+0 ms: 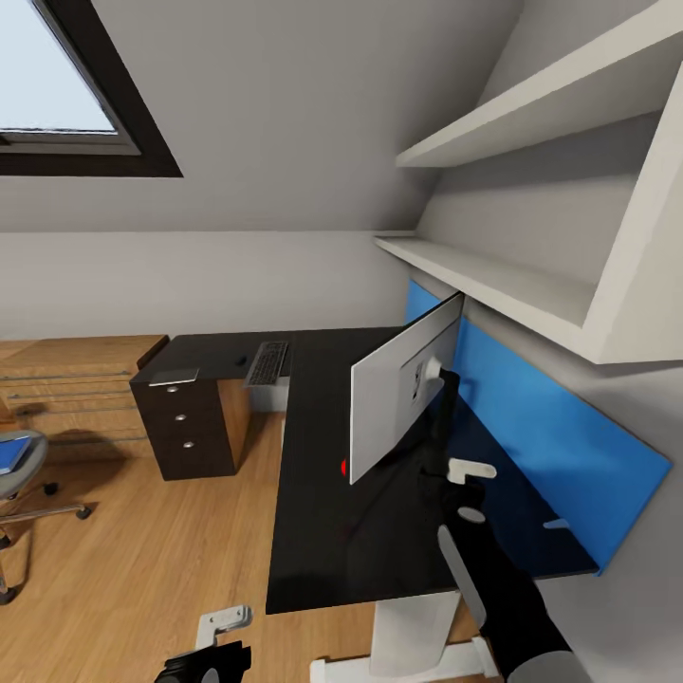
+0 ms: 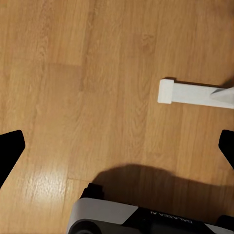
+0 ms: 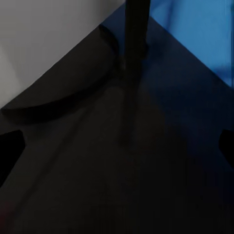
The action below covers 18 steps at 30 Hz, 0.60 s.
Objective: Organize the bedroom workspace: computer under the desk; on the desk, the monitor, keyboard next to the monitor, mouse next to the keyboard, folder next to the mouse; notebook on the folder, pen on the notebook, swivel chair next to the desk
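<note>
The monitor (image 1: 403,389) stands on the black L-shaped desk (image 1: 313,541), its white back turned my way. My right gripper (image 1: 470,491) hovers open just behind its stand (image 3: 136,44) and curved base (image 3: 63,92), holding nothing. The keyboard (image 1: 268,362) lies on the desk's far wing, with a small dark mouse (image 1: 240,360) beside it. At the far left is the swivel chair (image 1: 24,474) with the blue folder (image 1: 9,457) on its seat. My left gripper (image 1: 223,631) hangs open low over the wooden floor (image 2: 97,73).
A blue panel (image 1: 531,417) backs the desk below white shelves (image 1: 512,285). A dark drawer unit (image 1: 185,427) carries a flat grey item (image 1: 174,377). The desk's white foot (image 2: 195,93) rests on the floor near my left gripper. A wooden dresser (image 1: 66,379) lines the far wall.
</note>
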Tool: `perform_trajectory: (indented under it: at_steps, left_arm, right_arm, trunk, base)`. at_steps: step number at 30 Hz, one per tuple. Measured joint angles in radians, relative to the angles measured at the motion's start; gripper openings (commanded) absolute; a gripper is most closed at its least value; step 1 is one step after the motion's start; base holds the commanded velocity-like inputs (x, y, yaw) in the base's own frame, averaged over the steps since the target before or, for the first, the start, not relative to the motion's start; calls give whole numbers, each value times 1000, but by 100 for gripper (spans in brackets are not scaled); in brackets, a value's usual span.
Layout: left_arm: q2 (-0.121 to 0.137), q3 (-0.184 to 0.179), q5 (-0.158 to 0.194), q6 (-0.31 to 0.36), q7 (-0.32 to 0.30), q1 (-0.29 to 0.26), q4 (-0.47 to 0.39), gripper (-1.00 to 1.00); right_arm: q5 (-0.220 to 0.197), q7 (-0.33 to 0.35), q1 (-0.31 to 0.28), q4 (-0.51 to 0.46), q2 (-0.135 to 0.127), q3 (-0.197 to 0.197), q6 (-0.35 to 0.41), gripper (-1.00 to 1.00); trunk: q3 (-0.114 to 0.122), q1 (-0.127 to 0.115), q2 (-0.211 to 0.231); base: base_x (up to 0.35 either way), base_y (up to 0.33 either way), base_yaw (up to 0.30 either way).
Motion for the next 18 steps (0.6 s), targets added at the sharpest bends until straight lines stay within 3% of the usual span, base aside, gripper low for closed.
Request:
perform_trajectory:
  at_steps: [9, 15, 18]
  left_arm:
    - [0, 0, 0, 0, 0, 0, 0, 100]
    - [0, 0, 0, 0, 0, 0, 0, 100]
    - [0, 0, 0, 0, 0, 0, 0, 100]
  right_arm:
    - [5, -8, 14, -18, 1, 17, -48, 100]
    - [18, -24, 22, -20, -2, 102, -79, 100]
    - [30, -40, 32, -22, -2, 123, -98, 100]
  trunk:
    - [0, 0, 0]
    - [0, 0, 0]
    - [0, 0, 0]
  base:
    - [0, 22, 0]
    - [0, 213, 0]
    - [0, 274, 0]
